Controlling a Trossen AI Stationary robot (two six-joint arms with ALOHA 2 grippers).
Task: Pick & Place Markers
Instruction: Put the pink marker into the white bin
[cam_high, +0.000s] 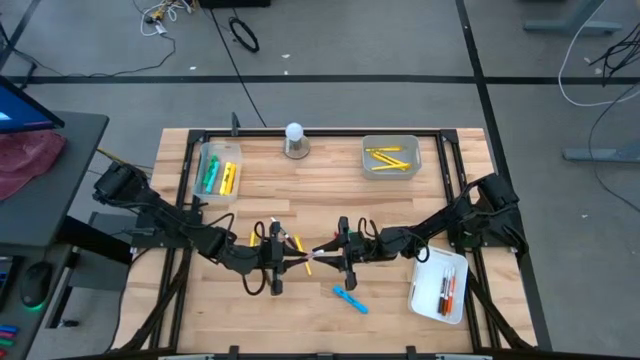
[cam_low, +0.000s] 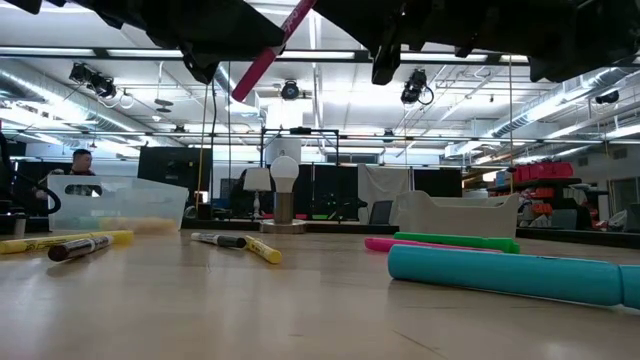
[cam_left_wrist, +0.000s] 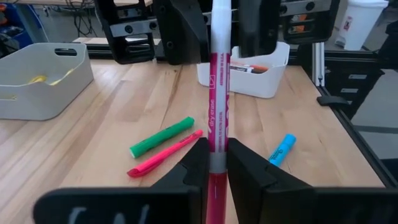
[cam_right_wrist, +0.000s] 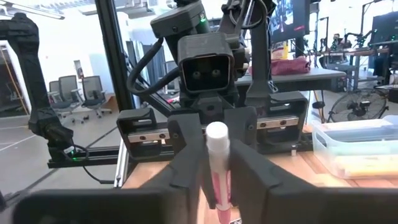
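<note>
A pink marker with pale bands (cam_left_wrist: 219, 93) is held in the air at mid-table, between the two grippers that meet there. My left gripper (cam_left_wrist: 216, 163) is shut on it. My right gripper (cam_right_wrist: 217, 177) faces it from the table's right, open. Its fingers (cam_left_wrist: 183, 31) stand close on either side of the marker's far part, and I cannot tell whether they touch. Loose on the table lie a green marker (cam_left_wrist: 161, 137), a pink one (cam_left_wrist: 165, 155), a light blue one (cam_high: 350, 300) and yellow ones (cam_low: 263, 250). My left gripper pinches the pink marker between its two fingers at a pale band (cam_left_wrist: 218, 158) near the end closest to its wrist. The fingers come from the table's left and cross the marker. The marker is lifted clear and tilted (cam_low: 265, 58), pointing toward my right gripper.
A clear tray with green and yellow markers (cam_high: 218, 172) sits far left. A grey tray with yellow markers (cam_high: 390, 157) sits far right. A white tray with red and dark markers (cam_high: 442, 287) sits near right. A white ball on a round base (cam_high: 294, 138) stands at the far edge.
</note>
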